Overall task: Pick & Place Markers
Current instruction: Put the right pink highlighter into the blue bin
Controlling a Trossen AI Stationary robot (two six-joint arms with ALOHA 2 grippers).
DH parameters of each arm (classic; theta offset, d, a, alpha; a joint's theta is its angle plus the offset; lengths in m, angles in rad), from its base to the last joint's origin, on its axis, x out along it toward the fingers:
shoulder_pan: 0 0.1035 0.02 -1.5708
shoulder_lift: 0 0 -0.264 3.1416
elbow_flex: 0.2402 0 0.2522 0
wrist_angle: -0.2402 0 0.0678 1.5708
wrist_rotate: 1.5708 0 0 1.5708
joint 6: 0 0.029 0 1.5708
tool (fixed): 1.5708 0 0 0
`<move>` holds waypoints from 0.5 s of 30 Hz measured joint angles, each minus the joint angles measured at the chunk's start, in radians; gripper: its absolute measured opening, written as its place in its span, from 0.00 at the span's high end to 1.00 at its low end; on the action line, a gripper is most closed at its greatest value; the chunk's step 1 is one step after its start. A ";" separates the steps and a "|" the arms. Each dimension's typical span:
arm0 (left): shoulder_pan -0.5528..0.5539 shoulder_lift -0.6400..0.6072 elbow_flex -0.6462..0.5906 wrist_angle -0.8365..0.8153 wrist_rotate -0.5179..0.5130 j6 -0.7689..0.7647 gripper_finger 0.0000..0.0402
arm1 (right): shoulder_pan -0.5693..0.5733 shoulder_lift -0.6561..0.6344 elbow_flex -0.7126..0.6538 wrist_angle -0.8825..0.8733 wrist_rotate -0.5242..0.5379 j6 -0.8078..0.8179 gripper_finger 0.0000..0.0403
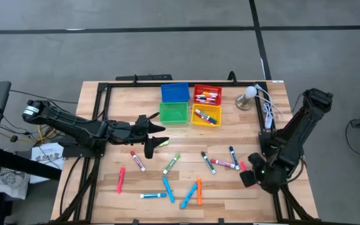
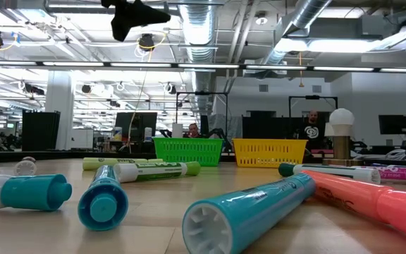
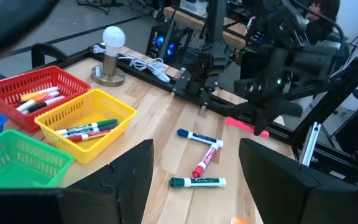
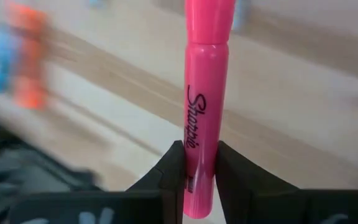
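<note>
Over by the right edge of the table, the right gripper (image 4: pixel 199 163) has its jaws pinched on a pink marker (image 4: pixel 205 93), gripping the barrel near one end so most of its length sticks out beyond the fingers. It looks light, stiff and smooth plastic, so I'd expect it to swing or slide in so off-centre a hold; mid-barrel would be steadier. The left gripper (image 1: pixel 157 139) hangs over the table's middle, near the green bin (image 1: pixel 173 112), jaws spread wide and empty. The other markers (image 1: pixel 171 164) lie scattered toward the front edge, a few already in the red bin (image 1: pixel 207 95) and yellow bin (image 1: pixel 206 116).
</note>
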 joint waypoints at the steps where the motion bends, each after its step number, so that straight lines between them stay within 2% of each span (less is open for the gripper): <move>1: 0.000 0.000 0.000 0.002 0.000 0.000 0.41 | 0.003 -0.021 0.000 0.007 0.060 -0.019 0.86; 5: 0.000 0.000 0.000 0.010 0.000 0.000 0.41 | 0.002 -0.097 0.001 0.079 0.277 -0.151 0.86; 8: 0.000 0.000 0.000 0.015 0.000 0.000 0.41 | -0.015 -0.134 0.001 0.159 0.391 -0.291 0.86; 11: 0.000 0.000 0.000 0.036 0.000 0.000 0.41 | -0.051 -0.146 0.002 0.273 0.452 -0.491 0.86; 15: 0.000 0.000 0.000 0.074 0.016 0.000 0.41 | -0.131 -0.136 0.002 0.414 0.462 -0.746 0.86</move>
